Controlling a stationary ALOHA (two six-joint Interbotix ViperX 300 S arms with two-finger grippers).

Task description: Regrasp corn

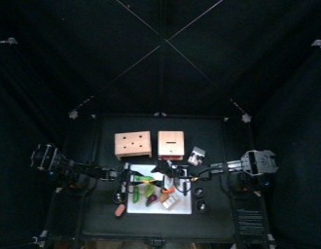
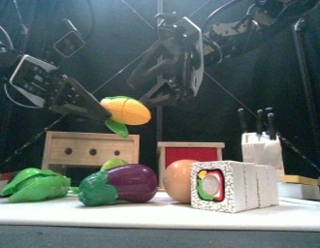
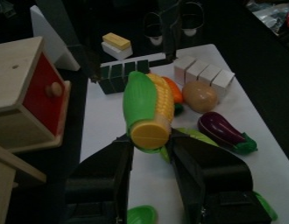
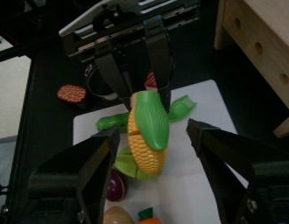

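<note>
The corn [image 2: 125,109] is yellow with a green husk and hangs in the air above the white mat [image 2: 163,211]. My left gripper [image 2: 98,108] comes in from the left and is shut on the corn's end; in the left wrist view the corn [image 3: 150,109] sticks out from between the jaws of the left gripper [image 3: 153,147]. My right gripper [image 2: 176,77] is open just right of and above the corn. In the right wrist view the corn [image 4: 151,136] lies between the spread jaws of the right gripper [image 4: 153,166], not touched by them. In the top view both grippers meet over the mat [image 1: 160,175].
Below the corn lie a green pepper [image 2: 33,184], an eggplant [image 2: 130,181], an orange fruit [image 2: 179,179] and a sushi roll [image 2: 228,186]. Two tan boxes [image 2: 91,148] stand behind, and a white knife holder [image 2: 260,145] at the right.
</note>
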